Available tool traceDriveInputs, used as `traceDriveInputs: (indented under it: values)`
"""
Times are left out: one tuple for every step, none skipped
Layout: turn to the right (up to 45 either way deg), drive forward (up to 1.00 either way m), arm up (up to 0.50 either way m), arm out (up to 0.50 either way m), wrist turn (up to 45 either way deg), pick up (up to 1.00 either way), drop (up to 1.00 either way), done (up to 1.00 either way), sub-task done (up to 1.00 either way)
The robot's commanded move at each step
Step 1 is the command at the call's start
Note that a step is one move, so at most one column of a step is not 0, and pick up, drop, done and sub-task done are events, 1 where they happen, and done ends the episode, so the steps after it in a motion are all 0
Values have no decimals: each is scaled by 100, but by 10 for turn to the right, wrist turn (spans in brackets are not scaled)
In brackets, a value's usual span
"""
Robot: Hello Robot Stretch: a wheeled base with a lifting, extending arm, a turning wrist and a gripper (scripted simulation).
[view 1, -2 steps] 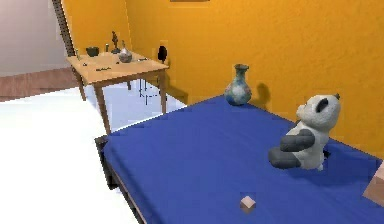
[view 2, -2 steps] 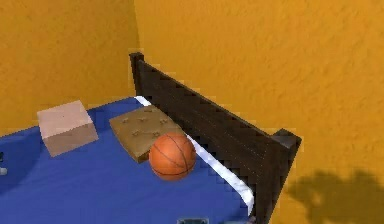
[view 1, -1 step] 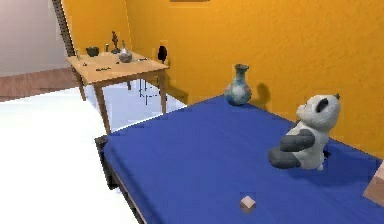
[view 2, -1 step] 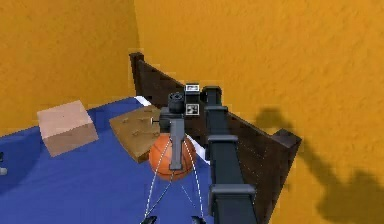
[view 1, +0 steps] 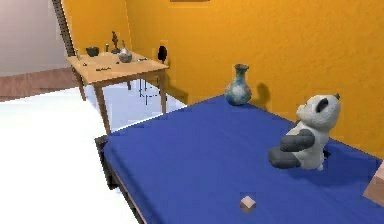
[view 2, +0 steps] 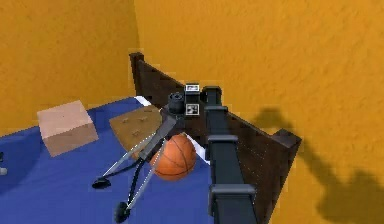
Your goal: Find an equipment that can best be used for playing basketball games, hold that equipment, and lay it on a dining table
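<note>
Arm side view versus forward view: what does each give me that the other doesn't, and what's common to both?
Arm side view: the basketball on the blue bed by the headboard, the arm and gripper, a brown box. Forward view: a wooden table with small items, a vase, a panda toy. Both: that bed and orange walls.

no readable txt, no labels
</note>
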Motion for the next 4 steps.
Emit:
traceDriveInputs:
  values:
    - [0,0,0,0,450,0,0,0,0]
    - [0,0,0,0,450,0,0,0,0]
    - [0,0,0,0,270,0,0,0,0]
    - [0,0,-30,0,0,0,0,0,0]
